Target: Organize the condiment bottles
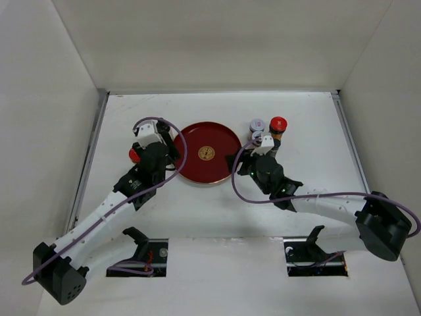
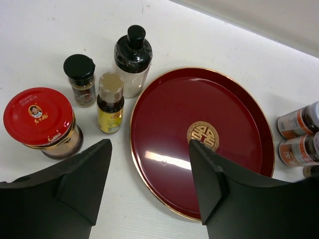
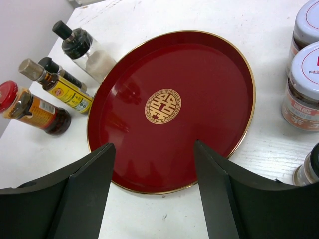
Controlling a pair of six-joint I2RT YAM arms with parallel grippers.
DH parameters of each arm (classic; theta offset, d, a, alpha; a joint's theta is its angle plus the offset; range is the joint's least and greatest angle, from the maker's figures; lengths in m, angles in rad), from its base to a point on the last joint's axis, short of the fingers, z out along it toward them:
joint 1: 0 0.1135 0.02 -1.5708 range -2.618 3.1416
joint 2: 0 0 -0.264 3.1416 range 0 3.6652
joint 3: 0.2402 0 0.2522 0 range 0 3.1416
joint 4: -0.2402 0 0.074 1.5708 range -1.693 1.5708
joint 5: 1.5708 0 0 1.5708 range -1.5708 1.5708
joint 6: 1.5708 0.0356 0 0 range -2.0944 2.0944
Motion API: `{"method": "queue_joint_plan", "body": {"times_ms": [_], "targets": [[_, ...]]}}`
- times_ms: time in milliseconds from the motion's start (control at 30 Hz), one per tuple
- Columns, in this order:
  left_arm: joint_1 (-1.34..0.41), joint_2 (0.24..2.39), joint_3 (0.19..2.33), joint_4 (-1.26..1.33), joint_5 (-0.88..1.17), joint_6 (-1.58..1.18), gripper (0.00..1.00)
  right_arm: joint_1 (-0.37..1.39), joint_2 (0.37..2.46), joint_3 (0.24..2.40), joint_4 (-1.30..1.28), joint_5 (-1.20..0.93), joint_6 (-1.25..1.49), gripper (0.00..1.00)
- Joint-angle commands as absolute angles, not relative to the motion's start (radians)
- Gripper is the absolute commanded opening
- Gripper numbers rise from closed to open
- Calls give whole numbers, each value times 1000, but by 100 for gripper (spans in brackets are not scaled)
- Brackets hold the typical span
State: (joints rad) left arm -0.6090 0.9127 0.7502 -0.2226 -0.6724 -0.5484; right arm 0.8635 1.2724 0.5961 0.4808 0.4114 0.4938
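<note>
My left hand (image 2: pixel 149 191) and right hand (image 3: pixel 154 191) hang open, empty. Just ahead-left of the left stands a squat amber glass jar with red lid (image 2: pixel 39 119): rigid, slick, likely heavy, best pinched across its body below the lid.

Two white arms (image 1: pixel 99 217) with black joints, looping purple cables (image 1: pixel 158 119), black wedge-shaped pincer fingers (image 2: pixel 75 189).
</note>
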Motion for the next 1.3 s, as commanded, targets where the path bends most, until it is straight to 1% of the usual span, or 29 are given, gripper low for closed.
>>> {"method": "queue_joint_plan", "body": {"times_ms": [0,133,167,233,267,300,333,367,400,467,500,533,567,633,667,767,900,1033,1267], "targets": [[-593,859,779,-245,-647,-564,63,864,1269,641,514,423,497,71],[-573,767,740,-238,-673,-569,62,864,1276,646,511,423,491,70],[-558,758,741,-250,-686,-569,63,864,1278,647,511,422,488,68],[-533,752,764,-308,-699,-571,63,864,1290,650,511,417,488,61],[-522,753,776,-339,-710,-572,64,864,1295,650,511,413,488,54],[-515,755,781,-363,-725,-572,69,864,1296,652,511,405,488,41],[-512,755,781,-382,-745,-572,69,864,1295,652,511,394,486,30],[-510,755,779,-397,-764,-572,69,864,1289,649,511,385,485,21],[-507,755,776,-408,-785,-572,69,864,1282,644,511,379,483,16],[-490,765,775,-432,-830,-568,70,864,1281,640,517,377,483,13],[-479,768,778,-446,-842,-574,72,864,1287,638,518,377,485,14],[-466,773,779,-457,-848,-577,73,864,1295,643,514,377,485,16],[-453,778,776,-459,-847,-580,74,864,1302,647,511,377,483,23],[-426,810,769,-465,-835,-581,77,864,1308,649,512,379,483,41],[-412,828,767,-471,-824,-581,78,864,1308,647,517,379,482,48],[-372,867,752,-465,-795,-594,80,864,1307,643,522,377,482,60],[-305,913,709,-365,-720,-581,81,866,1316,649,523,365,471,64],[-251,969,710,-276,-611,-578,82,867,1342,655,526,342,476,65],[-208,1069,707,-166,-554,-569,83,871,1364,660,538,321,471,65]]}}
